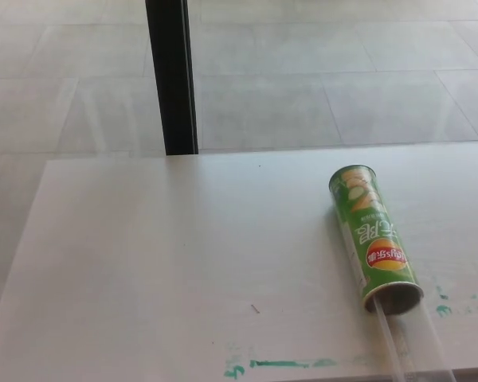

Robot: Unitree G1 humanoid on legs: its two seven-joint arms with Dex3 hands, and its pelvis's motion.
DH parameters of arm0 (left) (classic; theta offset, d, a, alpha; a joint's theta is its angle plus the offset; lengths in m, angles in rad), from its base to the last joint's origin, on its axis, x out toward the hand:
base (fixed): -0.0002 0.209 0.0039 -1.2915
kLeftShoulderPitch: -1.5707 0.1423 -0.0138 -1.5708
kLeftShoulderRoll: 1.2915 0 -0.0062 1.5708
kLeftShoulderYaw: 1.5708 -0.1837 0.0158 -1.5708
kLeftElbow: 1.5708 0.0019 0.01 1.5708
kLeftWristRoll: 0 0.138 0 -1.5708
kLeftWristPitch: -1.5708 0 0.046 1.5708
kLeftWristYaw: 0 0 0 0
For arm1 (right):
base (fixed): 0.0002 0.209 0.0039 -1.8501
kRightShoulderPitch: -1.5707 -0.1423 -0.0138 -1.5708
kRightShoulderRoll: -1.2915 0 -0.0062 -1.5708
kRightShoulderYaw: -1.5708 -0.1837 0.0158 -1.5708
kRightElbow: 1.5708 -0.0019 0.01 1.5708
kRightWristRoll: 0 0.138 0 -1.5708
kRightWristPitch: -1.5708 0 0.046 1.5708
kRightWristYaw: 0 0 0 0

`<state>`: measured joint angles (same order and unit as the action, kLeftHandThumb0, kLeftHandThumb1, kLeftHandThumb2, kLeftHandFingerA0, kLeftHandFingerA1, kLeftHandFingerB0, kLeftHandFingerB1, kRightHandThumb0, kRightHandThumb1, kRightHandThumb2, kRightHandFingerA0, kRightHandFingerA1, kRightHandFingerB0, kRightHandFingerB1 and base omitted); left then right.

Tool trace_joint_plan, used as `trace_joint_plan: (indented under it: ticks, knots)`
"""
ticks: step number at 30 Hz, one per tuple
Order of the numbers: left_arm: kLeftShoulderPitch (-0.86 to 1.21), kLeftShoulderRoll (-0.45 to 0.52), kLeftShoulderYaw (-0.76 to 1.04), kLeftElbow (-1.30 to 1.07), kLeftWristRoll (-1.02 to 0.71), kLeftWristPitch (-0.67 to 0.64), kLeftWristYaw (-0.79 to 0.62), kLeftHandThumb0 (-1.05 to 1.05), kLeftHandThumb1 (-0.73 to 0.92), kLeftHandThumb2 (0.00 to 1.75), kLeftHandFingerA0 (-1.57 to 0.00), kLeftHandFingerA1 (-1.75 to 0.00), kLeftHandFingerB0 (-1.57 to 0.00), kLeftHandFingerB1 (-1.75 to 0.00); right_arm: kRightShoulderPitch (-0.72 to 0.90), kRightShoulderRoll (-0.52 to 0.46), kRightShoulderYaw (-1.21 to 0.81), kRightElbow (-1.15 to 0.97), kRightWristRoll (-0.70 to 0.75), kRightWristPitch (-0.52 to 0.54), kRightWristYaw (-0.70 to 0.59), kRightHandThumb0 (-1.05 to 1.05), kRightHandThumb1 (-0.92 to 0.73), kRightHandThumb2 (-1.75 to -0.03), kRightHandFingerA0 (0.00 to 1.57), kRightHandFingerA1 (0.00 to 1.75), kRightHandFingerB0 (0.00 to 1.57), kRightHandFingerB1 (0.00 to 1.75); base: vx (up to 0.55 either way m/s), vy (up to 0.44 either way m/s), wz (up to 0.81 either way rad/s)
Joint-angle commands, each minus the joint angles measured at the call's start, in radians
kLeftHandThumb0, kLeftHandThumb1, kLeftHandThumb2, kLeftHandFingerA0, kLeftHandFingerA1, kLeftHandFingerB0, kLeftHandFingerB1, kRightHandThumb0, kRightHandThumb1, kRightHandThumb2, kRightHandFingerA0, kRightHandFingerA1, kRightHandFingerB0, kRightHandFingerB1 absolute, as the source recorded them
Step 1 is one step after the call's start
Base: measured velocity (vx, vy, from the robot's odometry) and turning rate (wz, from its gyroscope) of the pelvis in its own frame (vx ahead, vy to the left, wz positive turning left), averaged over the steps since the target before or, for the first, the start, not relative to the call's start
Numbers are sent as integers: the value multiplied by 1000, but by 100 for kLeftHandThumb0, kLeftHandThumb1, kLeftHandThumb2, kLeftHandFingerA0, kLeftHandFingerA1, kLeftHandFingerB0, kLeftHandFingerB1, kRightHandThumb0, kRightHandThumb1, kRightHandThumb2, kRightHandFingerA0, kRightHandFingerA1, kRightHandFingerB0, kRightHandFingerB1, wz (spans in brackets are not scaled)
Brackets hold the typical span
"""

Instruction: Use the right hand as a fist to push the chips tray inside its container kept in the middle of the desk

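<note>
A green chips can (373, 237) lies on its side on the white desk (183, 263), right of the middle, its open mouth (393, 296) pointing toward the near edge. A clear plastic chips tray (410, 344) sticks out of the mouth and reaches to the desk's front edge. Neither of my hands shows in the head view.
Green paint smears (279, 364) mark the desk near the front edge, and more green marks (462, 304) sit right of the can's mouth. A black vertical post (172, 76) stands behind the desk's far edge. Beyond lies a pale tiled floor (342, 79).
</note>
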<state>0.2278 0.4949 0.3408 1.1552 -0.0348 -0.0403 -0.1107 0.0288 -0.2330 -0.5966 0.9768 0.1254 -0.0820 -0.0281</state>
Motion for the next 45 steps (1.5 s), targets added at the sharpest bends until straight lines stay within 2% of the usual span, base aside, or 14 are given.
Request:
trace_joint_plan:
  ticks: [1,2,4,6,9,15,16,24,25,36,38,39,41,45]
  knots:
    - [-19,105,146,93,-138,-9,-72,-105,91,99,-56,-133,-32,-105,-75,-44,-299,30,324,-88,-65,-78,-81,-64,93,129,74,88,0,0,0]
    - [-22,104,155,96,-143,-7,-74,-78,65,142,-71,-116,0,-72,-93,-55,-314,41,324,-87,-77,-81,-81,-65,101,124,75,84,0,0,0]
    - [-17,99,167,95,-143,-25,-82,-89,62,144,-90,-131,0,-77,-127,-74,-362,14,338,-34,-152,-78,-79,-63,90,128,81,83,0,0,0]
    - [-24,102,167,105,-132,-17,-79,-105,88,99,-60,-134,-31,-105,-152,-80,-404,-46,369,-23,-139,-73,-81,-64,94,128,78,82,0,0,0]
    - [-24,101,175,103,-126,-21,-83,-80,66,144,-81,-123,0,-73,-190,-116,-423,-95,366,-36,-102,-79,-82,-65,89,116,69,71,0,0,0]
    - [-27,102,182,111,-123,-25,-85,-80,64,142,-77,-120,0,-73,-237,-108,-423,-255,362,-58,-41,-78,-84,-65,88,110,56,61,0,0,0]
    - [-28,105,177,109,-116,-22,-87,-105,90,104,-52,-145,-25,-114,-234,-50,-397,-453,367,-8,-89,-77,-84,-65,99,101,60,57,0,0,0]
    - [-39,102,184,119,-118,-23,-81,-81,62,142,-87,-126,0,-74,-187,74,-273,-972,457,123,-97,-76,-78,-64,83,102,64,44,0,0,0]
    - [-39,102,186,121,-120,-25,-86,-105,91,96,-61,-138,-30,-106,-183,83,-255,-1021,452,137,-113,-77,-77,-64,85,104,64,44,0,0,0]
    - [-39,104,179,126,-111,-28,-85,-105,92,95,-61,-137,-30,-107,3,188,-7,-1427,411,214,-47,-70,-82,-65,79,114,53,45,0,0,0]
    - [-37,104,177,122,-110,-28,-83,-105,92,98,-50,-145,-25,-115,103,147,86,-1486,358,232,53,-64,-73,-112,75,101,41,57,0,0,0]
    - [-38,103,179,121,-112,-27,-81,-105,92,97,-58,-136,-29,-105,126,149,112,-1501,327,207,72,-66,-88,-67,80,114,53,44,0,0,0]
    - [-41,105,180,123,-113,-19,-83,-81,66,144,-70,-118,0,-74,182,120,173,-1507,284,118,178,-66,-89,-67,80,116,50,47,0,0,0]
    - [-42,111,179,125,-111,-25,-86,-81,63,142,-74,-119,0,-74,274,50,238,-1502,248,8,318,-63,-89,-66,80,110,50,47,0,0,0]
